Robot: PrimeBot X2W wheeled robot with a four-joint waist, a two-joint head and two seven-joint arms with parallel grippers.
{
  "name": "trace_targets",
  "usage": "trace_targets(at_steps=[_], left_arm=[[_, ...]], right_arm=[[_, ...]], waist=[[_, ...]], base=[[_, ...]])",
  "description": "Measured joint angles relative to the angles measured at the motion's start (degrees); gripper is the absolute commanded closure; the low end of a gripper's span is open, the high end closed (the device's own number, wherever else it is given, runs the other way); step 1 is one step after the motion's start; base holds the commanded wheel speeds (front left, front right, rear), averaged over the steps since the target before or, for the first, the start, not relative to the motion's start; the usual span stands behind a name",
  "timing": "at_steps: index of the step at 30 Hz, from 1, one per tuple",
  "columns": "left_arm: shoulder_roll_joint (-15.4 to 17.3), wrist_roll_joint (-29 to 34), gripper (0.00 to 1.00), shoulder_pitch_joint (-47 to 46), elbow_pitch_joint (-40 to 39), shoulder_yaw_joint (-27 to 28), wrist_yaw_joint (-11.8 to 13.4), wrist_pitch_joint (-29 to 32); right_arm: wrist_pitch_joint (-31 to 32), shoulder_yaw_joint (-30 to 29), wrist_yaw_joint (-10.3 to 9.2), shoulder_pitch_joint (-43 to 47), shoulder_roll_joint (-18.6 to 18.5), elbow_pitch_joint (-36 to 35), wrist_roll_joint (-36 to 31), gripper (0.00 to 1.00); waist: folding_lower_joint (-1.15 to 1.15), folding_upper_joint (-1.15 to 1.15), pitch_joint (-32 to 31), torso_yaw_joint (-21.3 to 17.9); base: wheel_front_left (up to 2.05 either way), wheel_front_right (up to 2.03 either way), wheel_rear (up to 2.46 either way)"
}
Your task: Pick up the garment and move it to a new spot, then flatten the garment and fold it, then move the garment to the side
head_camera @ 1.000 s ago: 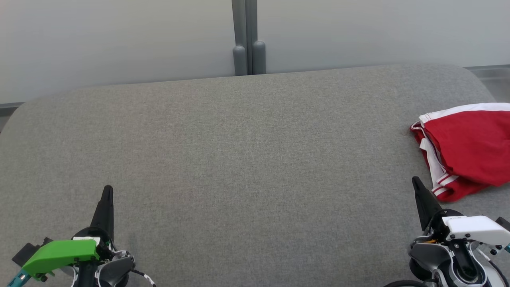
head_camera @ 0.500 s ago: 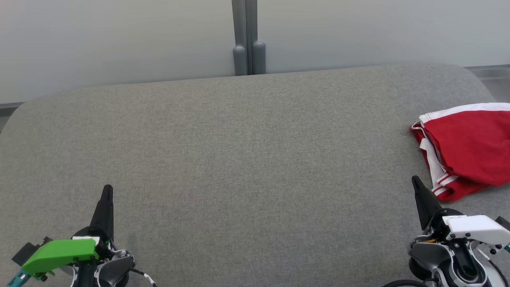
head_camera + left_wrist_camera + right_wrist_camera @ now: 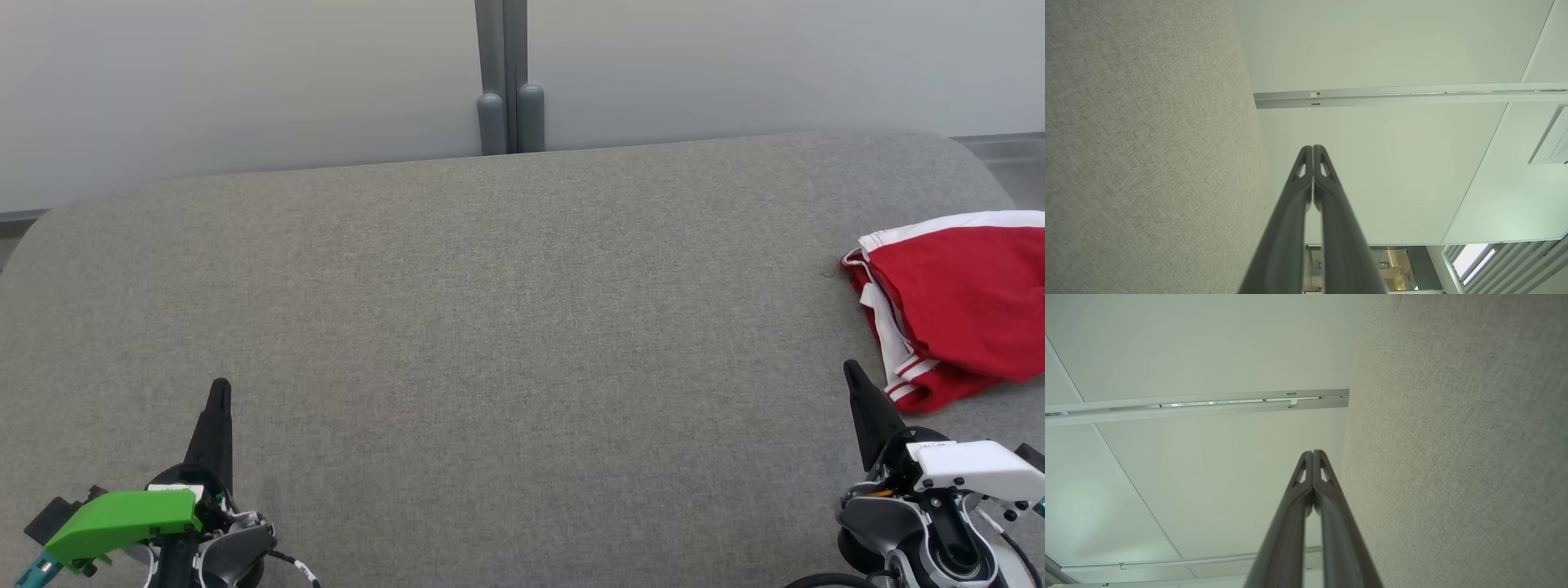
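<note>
Nothing has shifted since the earlier frames: both arms, the garment and the camera sit as they did a second ago.

Seen from the head, the garment point(image 3: 963, 302) lies at the far right of the grey fabric-covered counter point(image 3: 522, 327), cut off by the picture's right edge. It is red with a white band along its far edge and white stripes down its left side, and it lies in a loose, folded heap with the striped edge rumpled.

At the lower left, the left end effector point(image 3: 220, 387) has its two dark fingers pressed together into one point that aims up the view. A green cover point(image 3: 122, 523) sits on its wrist. It holds nothing and is well apart from the garment. In the left wrist view the left end effector point(image 3: 1312, 148) has its tips meeting, with the counter point(image 3: 1147, 143) to one side and pale wall panels beyond.

At the lower right, the right end effector point(image 3: 851, 369) is likewise closed and empty, under a white wrist cover point(image 3: 976, 469). Its tip stands near the garment's near left corner without touching it. The right wrist view shows the right end effector point(image 3: 1312, 452) with its tips together, beside the counter point(image 3: 1453, 437).

Behind the counter stands a grey post point(image 3: 508, 82) between two pale wall panels.
</note>
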Motion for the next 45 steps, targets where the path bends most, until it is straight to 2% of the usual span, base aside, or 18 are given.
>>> trace_targets(at_steps=[45], left_arm=[[-0.16, 0.20, 1.00, -0.02, 0.00, 0.26, 0.00, 0.23]], right_arm=[[0.00, 0.00, 0.00, -0.01, 0.00, 0.00, 0.00, 1.00]], waist=[[0.00, 0.00, 0.00, 0.00]], base=[[0.00, 0.00, 0.00]])
